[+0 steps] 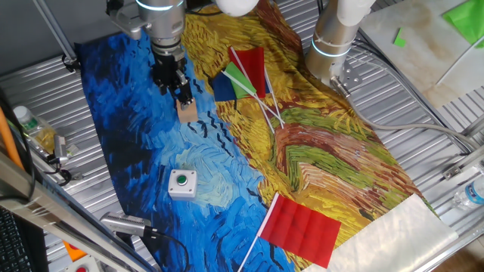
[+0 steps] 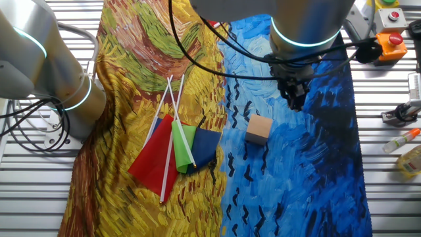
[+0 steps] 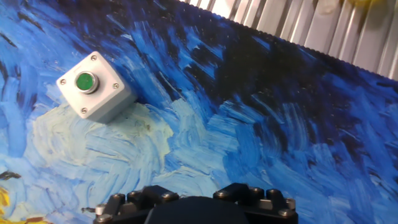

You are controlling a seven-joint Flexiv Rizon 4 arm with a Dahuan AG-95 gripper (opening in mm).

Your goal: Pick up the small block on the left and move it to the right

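Note:
The small block [image 1: 187, 112] is a plain tan wooden cube resting on the blue part of the painted cloth; it also shows in the other fixed view [image 2: 258, 128]. My gripper [image 1: 174, 89] hangs well above and to one side of the block, not touching it, and in the other fixed view [image 2: 296, 99] there is a clear gap between them. The fingers look spread and hold nothing. In the hand view only the gripper's dark base [image 3: 199, 208] shows at the bottom edge, and the block is out of that view.
A white box with a green button [image 1: 182, 183] sits on the cloth nearer the front, also in the hand view [image 3: 96, 86]. Small flags [image 1: 246, 75] lie mid-cloth and a red flag [image 1: 301, 228] at the front. A second arm's base [image 1: 333, 41] stands at the back.

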